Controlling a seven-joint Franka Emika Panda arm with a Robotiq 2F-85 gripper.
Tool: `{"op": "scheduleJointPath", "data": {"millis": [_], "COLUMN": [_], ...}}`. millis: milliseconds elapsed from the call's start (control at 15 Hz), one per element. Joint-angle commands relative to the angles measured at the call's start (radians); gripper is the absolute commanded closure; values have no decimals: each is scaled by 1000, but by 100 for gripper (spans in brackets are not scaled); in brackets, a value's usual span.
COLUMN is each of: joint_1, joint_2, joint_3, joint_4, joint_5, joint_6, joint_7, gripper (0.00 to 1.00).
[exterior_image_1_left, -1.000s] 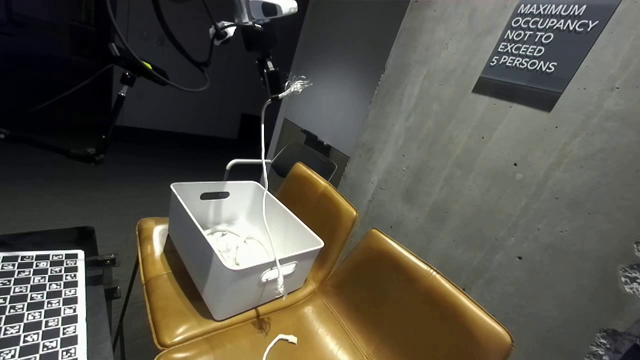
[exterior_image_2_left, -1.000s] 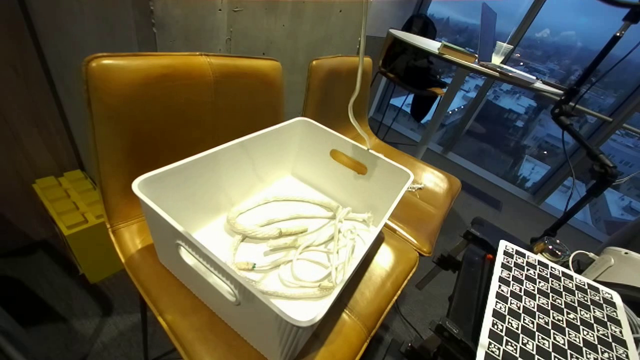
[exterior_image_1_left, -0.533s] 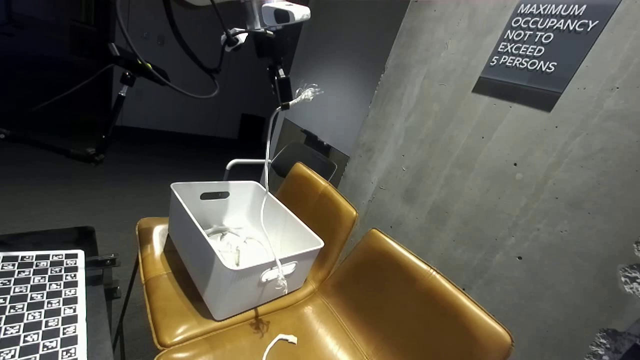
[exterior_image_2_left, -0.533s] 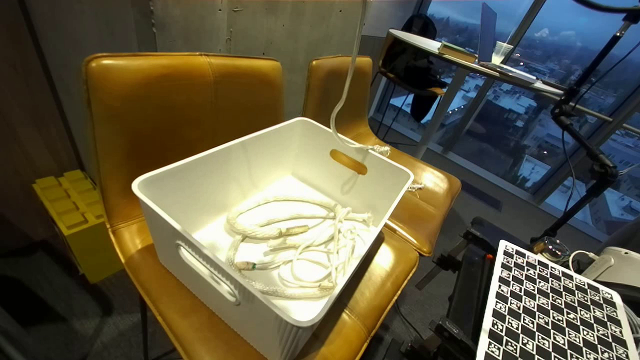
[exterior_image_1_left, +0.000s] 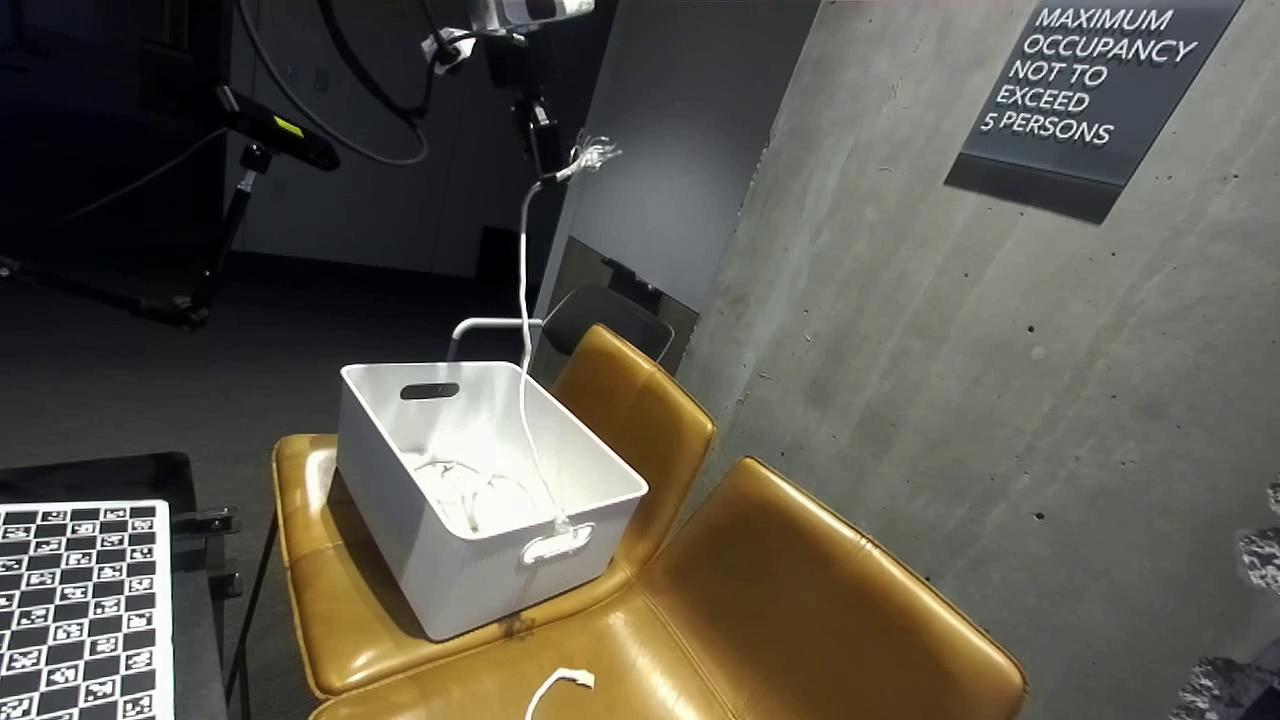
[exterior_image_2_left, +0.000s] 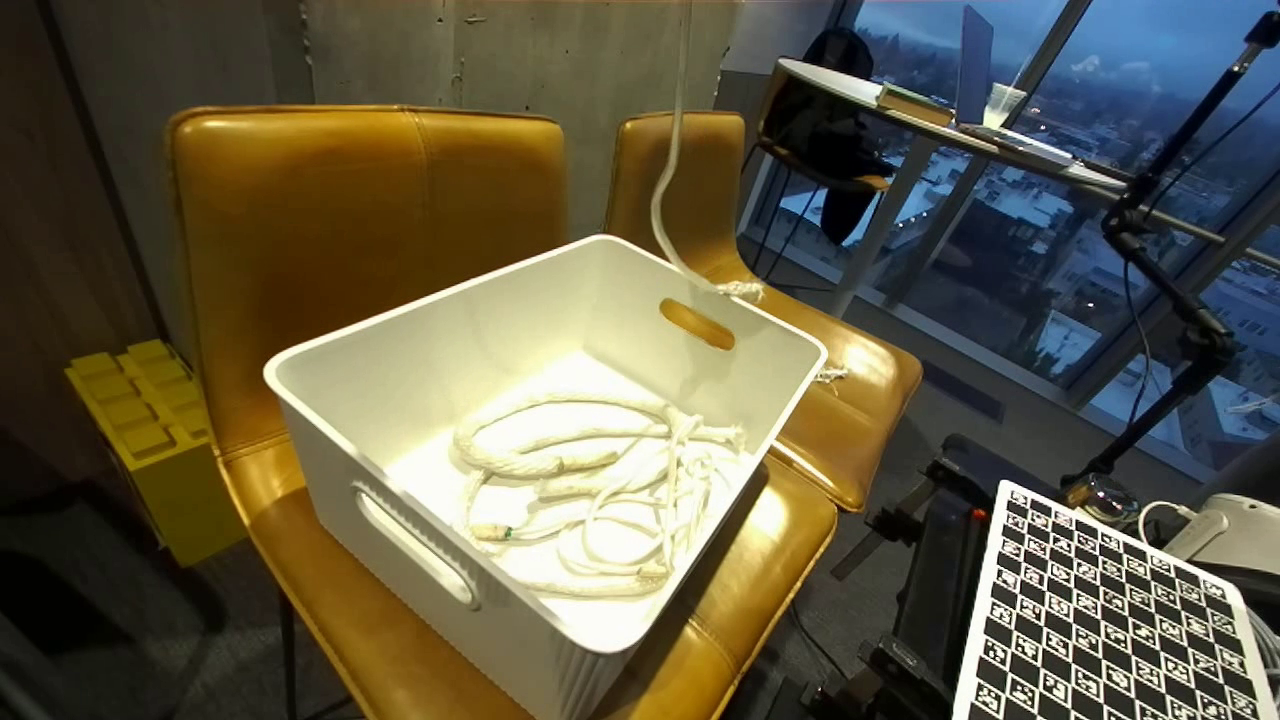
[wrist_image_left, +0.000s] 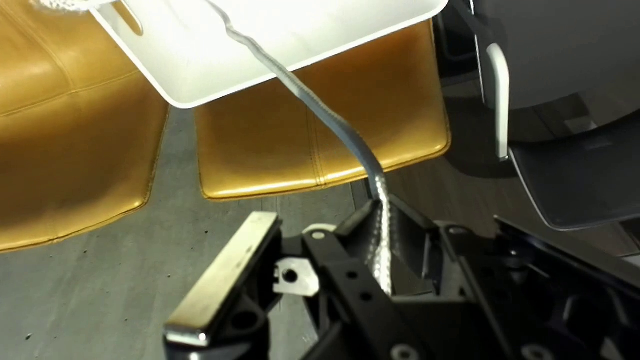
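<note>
The end effector (exterior_image_1_left: 548, 173), at 11 o'clock in an exterior view, is closed on a white rope (exterior_image_1_left: 525, 300), pinching it just under the fluffy top end. The rope hangs down to a big white bin (exterior_image_1_left: 480, 590); its low end is near the bin's rim, at 2 o'clock from the bin's middle in an exterior view, & I can't tell if they touch. More ropes (exterior_image_2_left: 560, 440) lie curled in the bin, lit v. bright. The bin sits on a shiny tan chair (exterior_image_2_left: 350, 220), & the next chair (exterior_image_1_left: 830, 570) has a bit of white cord (exterior_image_1_left: 566, 678) on its seat. In an exterior view the floor (exterior_image_1_left: 300, 380) is dark, the wall (exterior_image_1_left: 900, 350) at 3 o'clock is gray concrete w/ tiny holes, & a dark sign (exterior_image_1_left: 1090, 90) abt max. occupancy is at 2 o'clock. In an exterior view there's a yellow block (exterior_image_2_left: 155, 450) at 9 o'clock, a checkered board (exterior_image_2_left: 1120, 610) at 4 o'clock, a table (exterior_image_2_left: 835, 80) w/ a cup (exterior_image_2_left: 1003, 104) & a book (exterior_image_2_left: 912, 103) btwn 1 & 2 o'clock, & windows (exterior_image_2_left: 1140, 90) at 2 o'clock w/ snowy roofs (exterior_image_2_left: 1025, 205) outside.
</note>
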Motion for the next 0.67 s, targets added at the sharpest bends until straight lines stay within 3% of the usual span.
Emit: {"op": "scheduleJointPath", "data": {"millis": [0,200,267,333,600], "joint_1": [11,12,9,4,-21], "joint_2": [41,80,89,97,64], "joint_3": [21,5,-3,-11,-45], "joint_4": [-43,-93,-113,-135,-291], "joint_5": [-20,-31,-35,-31,-26], "joint_6": [14,37,43,50,130], "joint_7": [33,36,35,20,-31], "gripper": [97,97,65,64,36]}}
